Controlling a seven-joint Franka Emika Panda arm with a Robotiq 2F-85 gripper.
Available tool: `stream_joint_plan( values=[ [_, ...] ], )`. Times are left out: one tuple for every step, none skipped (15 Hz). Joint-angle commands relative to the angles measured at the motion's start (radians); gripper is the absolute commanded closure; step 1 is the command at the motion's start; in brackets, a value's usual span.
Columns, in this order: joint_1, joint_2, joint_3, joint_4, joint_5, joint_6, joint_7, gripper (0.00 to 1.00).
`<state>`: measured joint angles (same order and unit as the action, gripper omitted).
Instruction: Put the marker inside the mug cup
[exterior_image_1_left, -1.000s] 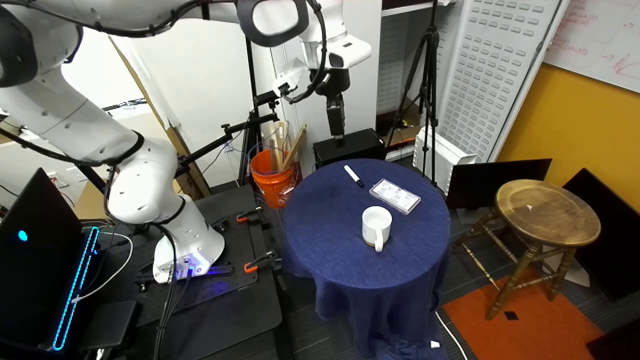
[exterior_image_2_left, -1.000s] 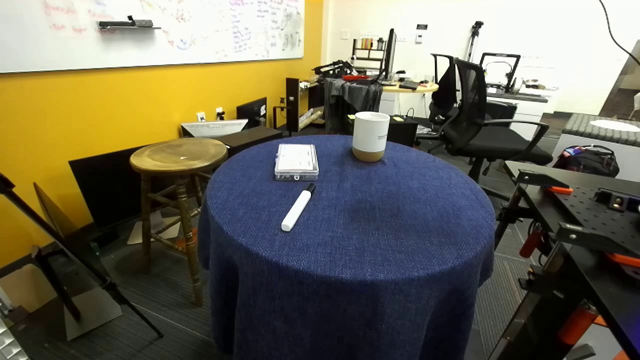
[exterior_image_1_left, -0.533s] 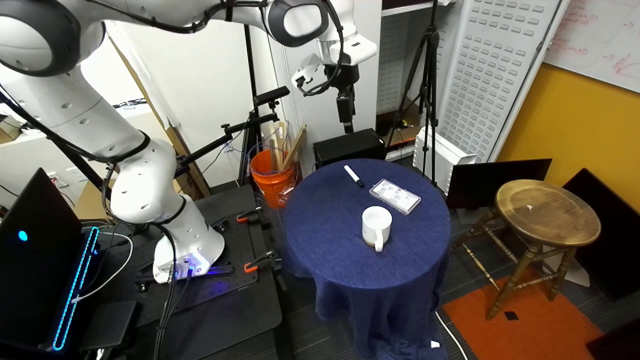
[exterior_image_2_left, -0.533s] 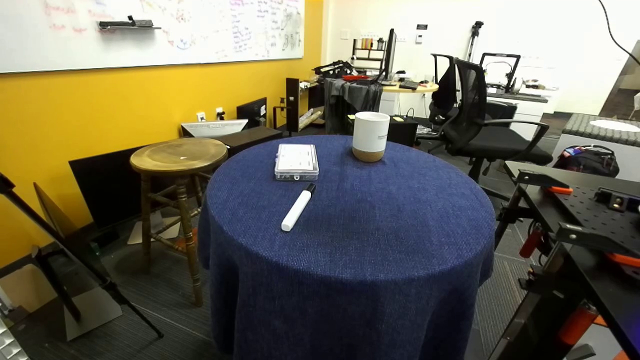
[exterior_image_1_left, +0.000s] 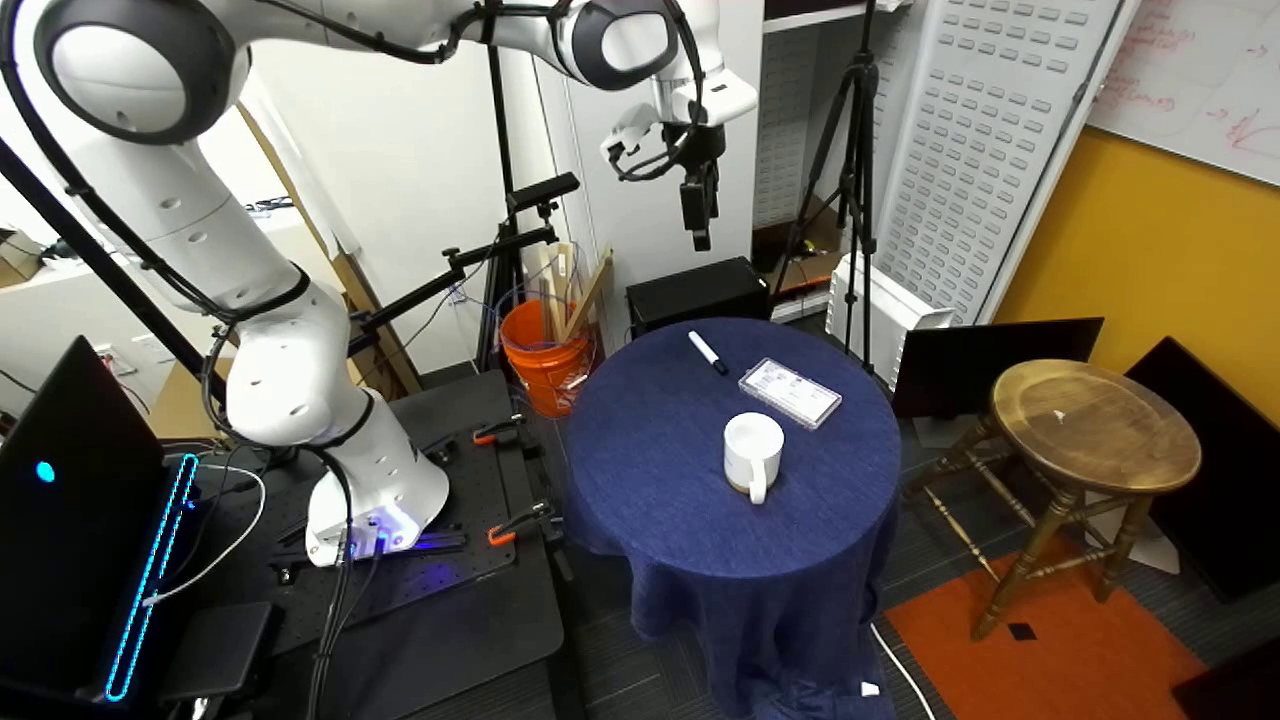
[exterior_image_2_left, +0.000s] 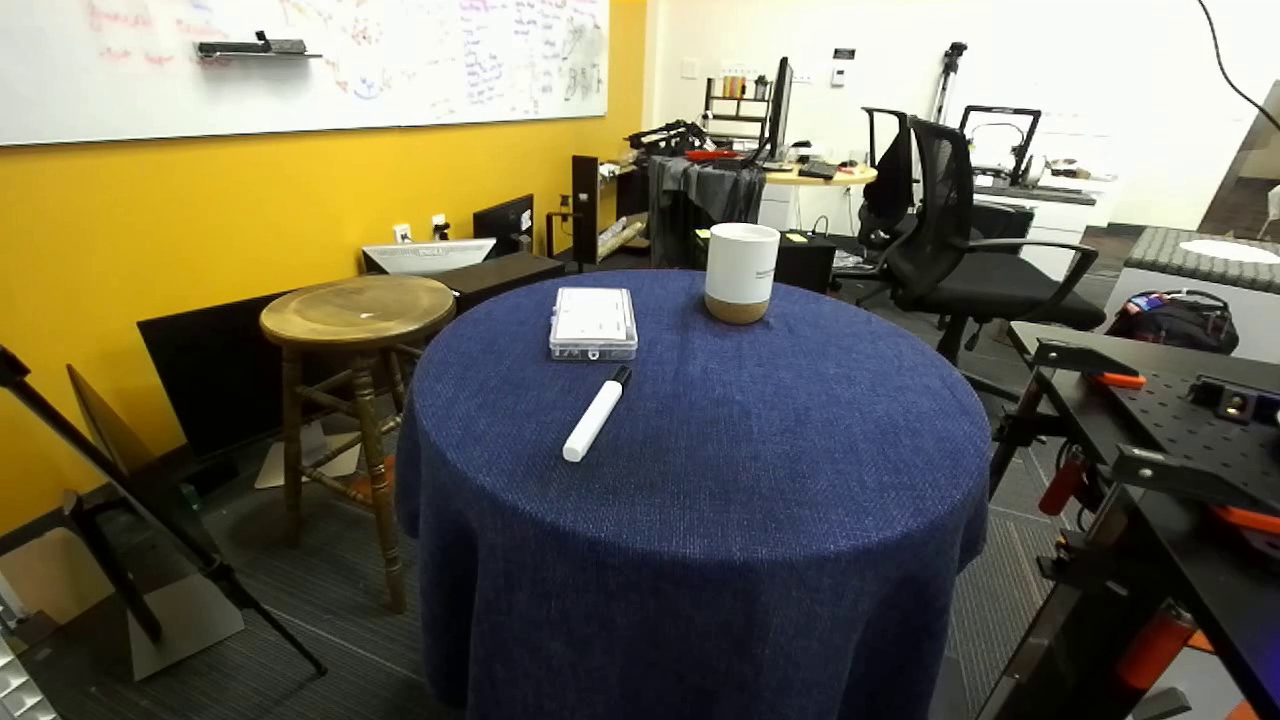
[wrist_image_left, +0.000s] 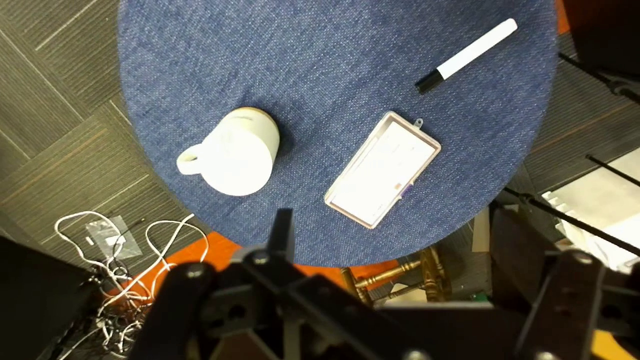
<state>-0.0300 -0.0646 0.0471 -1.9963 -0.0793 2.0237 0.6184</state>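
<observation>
The marker (exterior_image_1_left: 705, 348) is white with a black cap and lies flat on the round table with a blue cloth (exterior_image_1_left: 650, 450). It also shows in an exterior view (exterior_image_2_left: 594, 420) and in the wrist view (wrist_image_left: 470, 52). The white mug cup (exterior_image_1_left: 750, 450) stands upright on the table, apart from the marker. It has a cork base in an exterior view (exterior_image_2_left: 740, 270), and its handle shows in the wrist view (wrist_image_left: 237, 155). My gripper (exterior_image_1_left: 702, 240) hangs high above and beyond the table's marker side. In the wrist view its jaws (wrist_image_left: 410, 235) are apart with nothing between them.
A flat clear case with white labels (exterior_image_1_left: 790, 393) lies between marker and mug. A black box (exterior_image_1_left: 698, 293) and an orange bucket (exterior_image_1_left: 545, 350) stand past the table edge. A black tripod (exterior_image_1_left: 858, 180) and a wooden stool (exterior_image_1_left: 1095, 425) stand near the table.
In an exterior view my gripper has moved up and slightly to the right, and the arm's elbow has shifted right and slightly up. The marker, mug and case have not moved.
</observation>
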Motion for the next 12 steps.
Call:
stream_joint_plan(
  values=[
    [0.032, 0.048, 0.008, 0.045, 0.016, -0.002, 0.021, 0.00],
    [0.026, 0.020, -0.004, 0.015, 0.000, -0.003, 0.016, 0.00],
    [0.031, 0.025, -0.003, 0.016, 0.000, -0.003, 0.016, 0.00],
    [0.033, 0.027, -0.003, 0.015, -0.001, -0.003, 0.016, 0.00],
    [0.032, 0.027, -0.003, 0.016, -0.001, -0.003, 0.016, 0.00],
    [0.031, 0.027, -0.005, 0.016, -0.001, -0.003, 0.016, 0.00],
    [0.031, 0.027, -0.007, 0.015, -0.001, -0.003, 0.016, 0.00],
    [0.031, 0.027, -0.007, 0.016, -0.001, -0.003, 0.016, 0.00],
    [0.031, 0.027, -0.007, 0.016, -0.001, -0.003, 0.016, 0.00],
    [0.031, 0.027, -0.007, 0.016, -0.001, -0.003, 0.016, 0.00],
    [0.034, 0.034, -0.009, 0.014, 0.066, -0.014, -0.030, 0.00],
    [0.038, 0.035, -0.007, 0.002, 0.119, 0.016, -0.051, 0.00]
  ],
)
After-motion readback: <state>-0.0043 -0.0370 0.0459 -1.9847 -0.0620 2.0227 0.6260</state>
